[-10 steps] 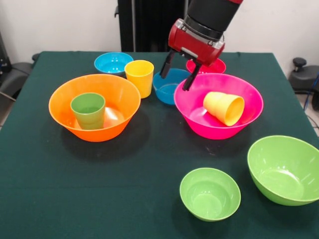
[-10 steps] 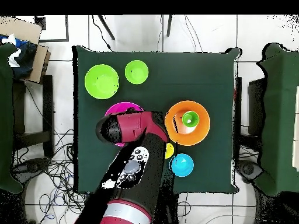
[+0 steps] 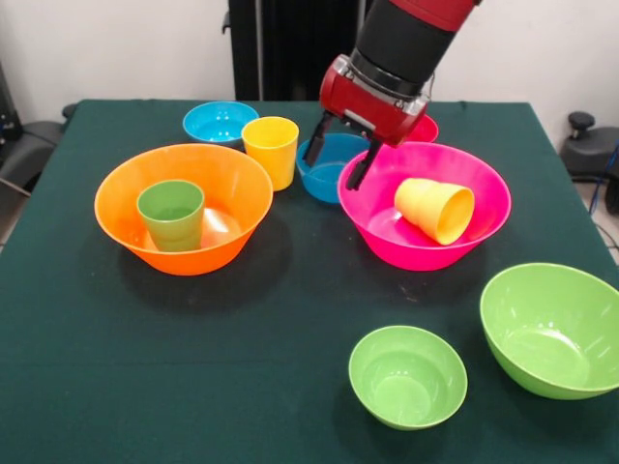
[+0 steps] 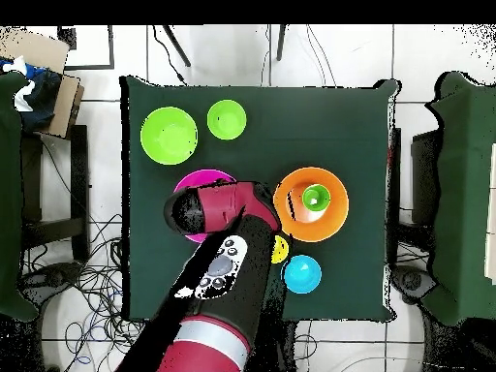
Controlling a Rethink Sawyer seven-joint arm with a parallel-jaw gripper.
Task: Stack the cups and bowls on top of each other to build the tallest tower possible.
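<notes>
My gripper is open and empty, hanging over the darker blue bowl next to the far rim of the large hot pink bowl. A yellow cup lies on its side in the pink bowl. A green cup stands upright in the large orange bowl. The orange-yellow cup stands on the table beside the light blue bowl. The red-pink bowl is mostly hidden behind the arm. In the overhead view the arm covers the gripper.
The small lime green bowl and the large lime green bowl sit at the front right of the dark green table. In the overhead view they show as the small one and the large one, at the table's far side.
The gripper has shifted slightly left and lower in the front view, toward the darker blue bowl. It is still open. The cups and bowls have not moved.
</notes>
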